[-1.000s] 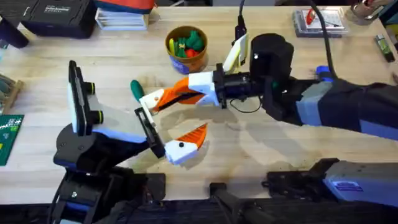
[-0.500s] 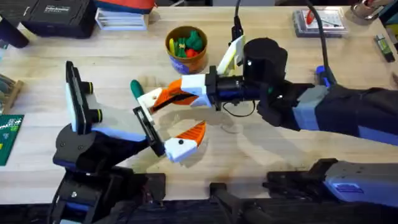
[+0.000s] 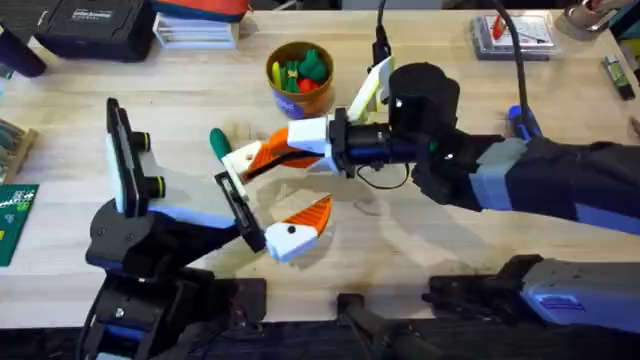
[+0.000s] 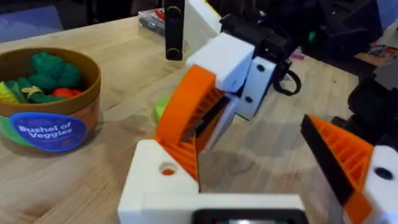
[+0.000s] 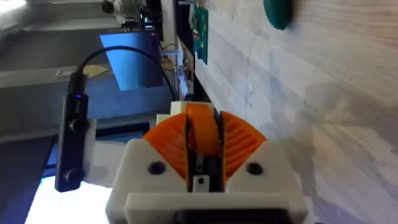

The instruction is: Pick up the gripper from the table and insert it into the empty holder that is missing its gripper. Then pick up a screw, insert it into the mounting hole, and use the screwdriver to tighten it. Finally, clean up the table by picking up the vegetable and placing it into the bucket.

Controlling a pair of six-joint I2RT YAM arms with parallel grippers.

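The right hand (image 3: 268, 155) reaches in from the right, its ribbed orange pads pressed together on the orange wedge-shaped gripper (image 4: 189, 115); the wedge's tip meets the white, blocky holder (image 3: 240, 158) of the left hand (image 3: 268, 197), whose fingers stand spread. The smooth dark green vegetable (image 3: 219, 142) lies on the grainy wooden counter (image 3: 430, 255) just left of the holder; the round bucket (image 3: 299, 75), heaped with toy pieces, stands farther back; a cable crosses behind the right arm.

The bucket (image 4: 46, 109) label reads "Bushel of Veggies".
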